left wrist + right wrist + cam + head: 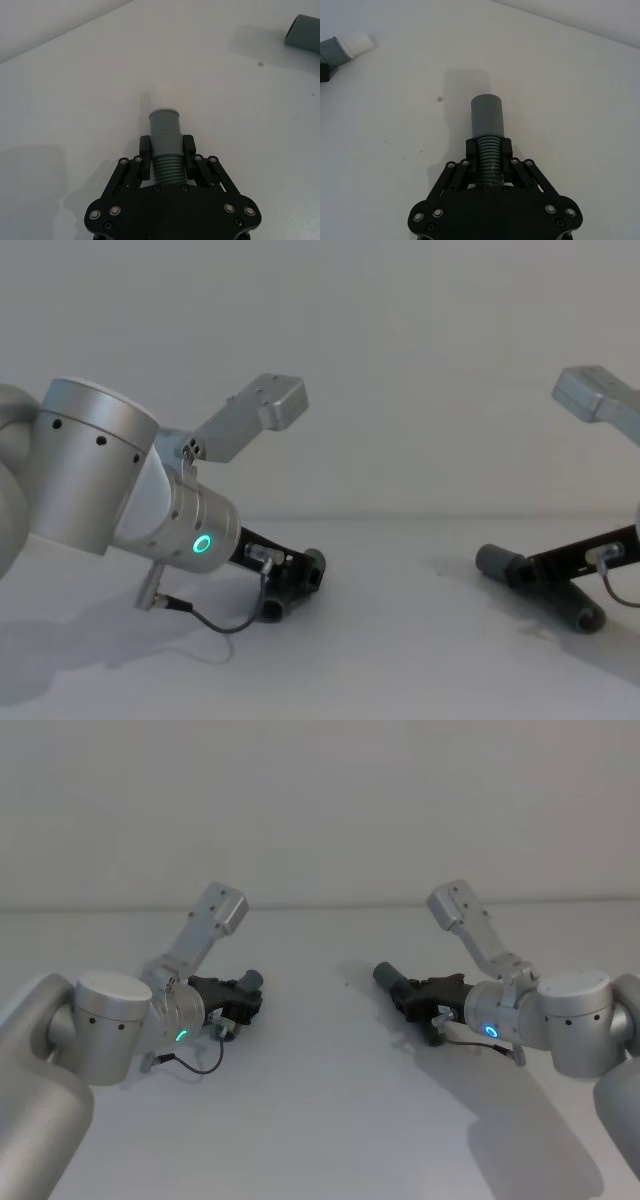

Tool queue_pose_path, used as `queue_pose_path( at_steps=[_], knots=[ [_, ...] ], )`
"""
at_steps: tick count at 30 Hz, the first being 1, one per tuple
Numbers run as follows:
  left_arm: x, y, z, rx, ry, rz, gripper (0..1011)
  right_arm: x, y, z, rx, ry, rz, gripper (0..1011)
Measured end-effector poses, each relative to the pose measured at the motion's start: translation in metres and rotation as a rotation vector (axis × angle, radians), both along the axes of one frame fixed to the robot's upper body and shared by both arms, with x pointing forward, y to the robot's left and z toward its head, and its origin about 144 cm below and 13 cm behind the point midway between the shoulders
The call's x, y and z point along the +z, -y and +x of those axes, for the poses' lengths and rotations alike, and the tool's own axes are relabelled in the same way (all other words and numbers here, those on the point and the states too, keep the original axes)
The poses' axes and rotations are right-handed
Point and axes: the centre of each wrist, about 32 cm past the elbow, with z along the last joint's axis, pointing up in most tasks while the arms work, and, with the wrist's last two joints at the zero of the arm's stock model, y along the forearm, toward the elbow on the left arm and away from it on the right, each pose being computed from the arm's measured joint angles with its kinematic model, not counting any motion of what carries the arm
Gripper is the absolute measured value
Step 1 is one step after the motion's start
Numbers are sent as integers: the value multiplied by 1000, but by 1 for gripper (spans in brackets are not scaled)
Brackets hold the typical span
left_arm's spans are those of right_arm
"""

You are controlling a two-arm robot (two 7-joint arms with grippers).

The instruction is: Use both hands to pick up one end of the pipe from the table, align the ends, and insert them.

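Pipe piece with the whitish tip is clamped by its ribbed collar in my left pincer, its end jutting out past my fingertips. My right pincer grips the other pipe piece the same way, with the plain grey mouth pointing ahead of the fingers. The two ends face each other well apart across the white table, and both pieces seem to hang just off the surface, though contact is hard to judge.
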Motion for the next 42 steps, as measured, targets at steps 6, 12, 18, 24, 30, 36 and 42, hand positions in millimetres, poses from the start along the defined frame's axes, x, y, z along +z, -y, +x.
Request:
queue_pose_path(
  at_steps=[6,12,18,24,30,36,42],
  knots=[
    [0,0,0,0,0,0,345,0,0,0,0,0,0,245],
    [0,0,0,0,0,0,345,0,0,0,0,0,0,245],
    [0,0,0,0,0,0,345,0,0,0,0,0,0,245],
    [0,0,0,-1,0,0,345,0,0,0,0,0,0,245],
    [2,-1,3,-22,14,7,345,0,0,0,0,1,0,245],
    [9,-3,9,-77,57,-4,345,0,0,0,0,1,1,245],
    [14,-6,15,-150,103,-35,345,1,1,-1,2,6,-4,245]
  ],
)
